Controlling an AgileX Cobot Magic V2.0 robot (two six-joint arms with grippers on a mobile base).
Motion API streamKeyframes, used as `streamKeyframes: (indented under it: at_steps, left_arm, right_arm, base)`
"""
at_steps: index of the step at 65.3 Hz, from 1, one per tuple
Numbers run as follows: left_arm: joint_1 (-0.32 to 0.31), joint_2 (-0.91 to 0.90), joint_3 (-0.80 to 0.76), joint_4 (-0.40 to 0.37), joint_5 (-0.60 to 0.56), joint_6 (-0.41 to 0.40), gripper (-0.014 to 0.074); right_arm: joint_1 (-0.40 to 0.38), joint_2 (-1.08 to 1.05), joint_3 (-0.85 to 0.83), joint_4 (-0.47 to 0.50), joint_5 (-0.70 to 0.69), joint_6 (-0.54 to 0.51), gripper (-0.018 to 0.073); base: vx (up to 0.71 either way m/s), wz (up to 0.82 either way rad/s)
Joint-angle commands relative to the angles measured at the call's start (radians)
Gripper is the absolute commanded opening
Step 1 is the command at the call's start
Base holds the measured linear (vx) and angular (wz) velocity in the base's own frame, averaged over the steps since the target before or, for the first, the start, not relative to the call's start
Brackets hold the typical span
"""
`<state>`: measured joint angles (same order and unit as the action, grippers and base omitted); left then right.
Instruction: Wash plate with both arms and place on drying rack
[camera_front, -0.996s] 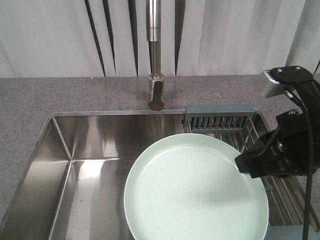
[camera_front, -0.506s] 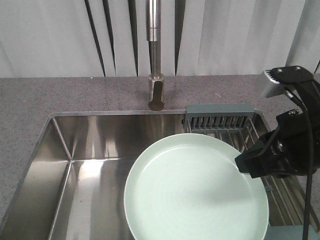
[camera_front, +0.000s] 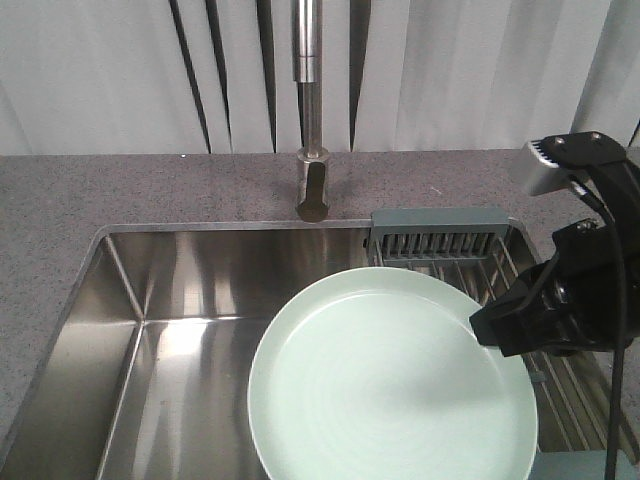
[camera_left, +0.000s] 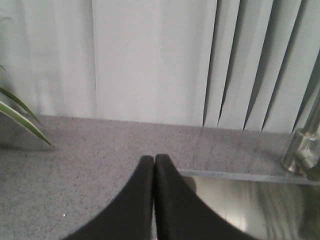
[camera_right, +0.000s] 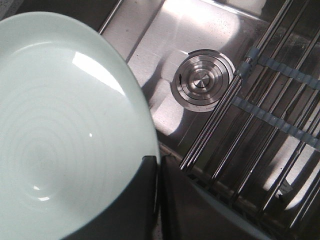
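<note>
Hanging over the steel sink, the plate was held by its right edge alone, with no other support to be seen beneath it. The rim was pinched between the two fingers of the right gripper, which were closed flat on either side of the raised lip. This edge hold was judged to serve the washing: the whole eating surface was left bare, and the plate was kept over the basin where run-off would drain.

The hollow face was turned upward and towards the front camera, and whether the plate was level or slightly tipped could not be told. Being round, it had no long axis of its own; the line from the gripped edge to the free edge ran right to left across the basin. The free edge was placed below and in front of the faucet, though not directly under its spout.

Just behind and to the right of the plate the drying rack was laid across the sink, its steel bars passing near the drain. The plate had not yet been set on it.

The left gripper was kept well apart over the grey countertop, its fingers pressed together on nothing. A second hold was therefore judged to be wanting for a two-armed wash.
</note>
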<state>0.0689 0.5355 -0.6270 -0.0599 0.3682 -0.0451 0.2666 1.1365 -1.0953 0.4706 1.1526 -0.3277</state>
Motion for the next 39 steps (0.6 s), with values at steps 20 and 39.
streamKeyframes:
  at_steps: [20, 39]
  left_arm:
    - [-0.006, 0.235, -0.034, -0.009, -0.063, -0.006, 0.0029]
    - [-0.006, 0.387, -0.151, -0.009, 0.003, 0.008, 0.0417]
  right_arm:
    - [0.000, -0.021, -0.023, 0.037, -0.035, -0.010, -0.0008]
    - [0.000, -0.021, -0.023, 0.037, -0.035, -0.010, -0.0008]
  base:
    - [0.00, 0.00]
    - [0.00, 0.00]
